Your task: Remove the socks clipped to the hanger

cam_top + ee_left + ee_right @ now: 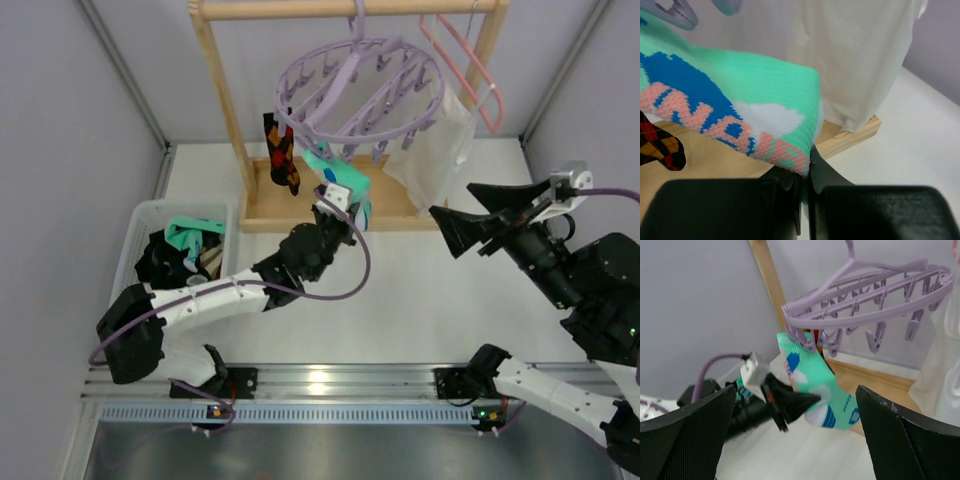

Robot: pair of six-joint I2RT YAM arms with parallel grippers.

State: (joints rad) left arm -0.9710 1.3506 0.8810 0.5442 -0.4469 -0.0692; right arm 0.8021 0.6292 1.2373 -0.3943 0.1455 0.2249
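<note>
- The white worktop [420, 300] carries a wooden rack [222, 90] at its far side, and the work is happening under the rack's top bar.
- The lavender hanger [360, 95] hangs tilted from that bar, and most of its clips dangle empty.
- A white cloth bag [440, 140] hangs just right of the hanger and plays no part in the task.
- A white basket [140, 215] at the left holds a heap of dark and teal socks, so the task looks well along.
- Two socks are on the hanger. The argyle sock [283, 155] hangs at its left edge and the teal sock [815, 380] hangs just right of that.
- The right claw [462, 212] hangs wide open at the right, well apart from the hanger and holding nothing.
- The left claw [807, 155] is pinched tight on the lower edge of the teal sock.
- A lavender clip [807, 340] grips that sock's upper end.
- The step in hand is freeing the teal sock. The next move likely calls for a steady pull down and towards the near side until the clip lets go, without dragging the hanger off its bar, then a carry left to the basket.
</note>
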